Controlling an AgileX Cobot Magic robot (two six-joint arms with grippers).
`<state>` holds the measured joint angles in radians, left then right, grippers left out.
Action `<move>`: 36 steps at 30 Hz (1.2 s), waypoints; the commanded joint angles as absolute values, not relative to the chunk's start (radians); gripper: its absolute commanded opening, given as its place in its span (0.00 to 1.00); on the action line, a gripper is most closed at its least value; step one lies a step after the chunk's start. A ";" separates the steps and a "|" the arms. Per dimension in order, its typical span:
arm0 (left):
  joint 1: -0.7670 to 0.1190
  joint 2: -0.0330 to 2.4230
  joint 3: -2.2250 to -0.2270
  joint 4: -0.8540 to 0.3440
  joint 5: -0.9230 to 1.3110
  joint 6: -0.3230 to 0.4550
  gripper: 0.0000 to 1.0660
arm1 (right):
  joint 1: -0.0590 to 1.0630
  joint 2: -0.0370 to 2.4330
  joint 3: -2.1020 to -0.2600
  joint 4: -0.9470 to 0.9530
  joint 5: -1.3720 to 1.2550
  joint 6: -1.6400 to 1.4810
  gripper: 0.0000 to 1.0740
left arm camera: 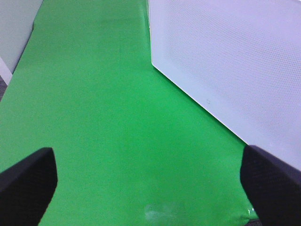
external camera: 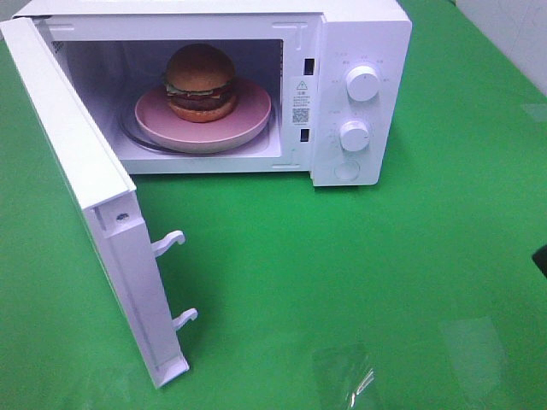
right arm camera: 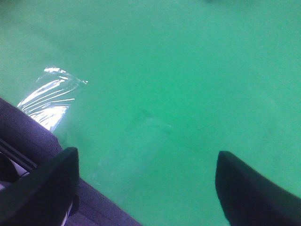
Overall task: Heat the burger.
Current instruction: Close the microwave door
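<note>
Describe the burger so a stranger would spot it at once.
Find the white microwave on the green table, its door swung open. Inside sits a pink plate, and the burger stands on it: the only tall, brown, layered thing, narrower than the plate.

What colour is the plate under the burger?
Pink; the plate under the burger shows best in the exterior high view.

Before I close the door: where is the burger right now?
In the high view, the burger sits on the pink plate inside the white microwave, upper left of centre, with the door standing open on its left.
</note>
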<state>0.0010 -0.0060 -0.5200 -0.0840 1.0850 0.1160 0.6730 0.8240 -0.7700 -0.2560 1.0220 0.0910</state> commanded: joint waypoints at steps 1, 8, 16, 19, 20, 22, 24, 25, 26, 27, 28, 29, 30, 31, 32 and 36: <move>0.000 -0.023 -0.517 -0.083 1.071 0.112 0.92 | 0.648 0.779 -0.733 -0.245 1.035 0.108 0.71; 0.000 -0.023 -0.517 -0.083 1.071 0.112 0.92 | 0.436 0.612 -0.631 -0.223 1.026 0.108 0.71; 0.000 -0.023 -0.517 -0.083 1.071 0.112 0.92 | 0.297 0.432 -0.571 -0.196 0.987 0.104 0.71; 0.000 -0.023 -0.517 -0.083 1.071 0.112 0.92 | 0.220 0.322 -0.520 -0.174 0.964 0.093 0.71; 0.000 -0.023 -0.517 -0.083 1.071 0.112 0.92 | 0.188 0.276 -0.497 -0.154 0.955 0.071 0.71; 0.000 -0.023 -0.517 -0.083 1.071 0.112 0.92 | 0.173 0.247 -0.490 -0.143 0.961 0.050 0.71; 0.000 -0.023 -0.517 -0.083 1.071 0.112 0.92 | 0.152 0.209 -0.491 -0.133 0.960 0.039 0.71; 0.000 -0.023 -0.517 -0.083 1.071 0.112 0.92 | 0.152 0.209 -0.491 -0.133 0.960 0.039 0.71; 0.000 -0.023 -0.517 -0.083 1.071 0.112 0.92 | 0.150 0.174 -0.491 -0.129 0.960 0.035 0.71; 0.000 -0.023 -0.517 -0.083 1.071 0.112 0.92 | 0.150 0.174 -0.491 -0.129 0.960 0.035 0.71; 0.000 -0.023 -0.517 -0.083 1.071 0.112 0.92 | 0.150 0.138 -0.491 -0.128 0.960 0.035 0.71; 0.000 -0.023 -0.517 -0.083 1.071 0.112 0.92 | 0.150 0.106 -0.491 -0.128 0.960 0.035 0.71; 0.000 -0.023 -0.517 -0.083 1.071 0.112 0.92 | 0.150 0.106 -0.491 -0.128 0.960 0.035 0.71; 0.000 -0.023 -0.517 -0.083 1.071 0.112 0.92 | 0.150 0.069 -0.491 -0.129 0.960 0.036 0.71; 0.000 -0.023 -0.517 -0.083 1.071 0.112 0.92 | 0.150 0.069 -0.491 -0.129 0.960 0.036 0.71; 0.000 -0.023 -0.517 -0.083 1.071 0.112 0.92 | 0.114 0.007 -0.491 -0.129 0.960 0.036 0.71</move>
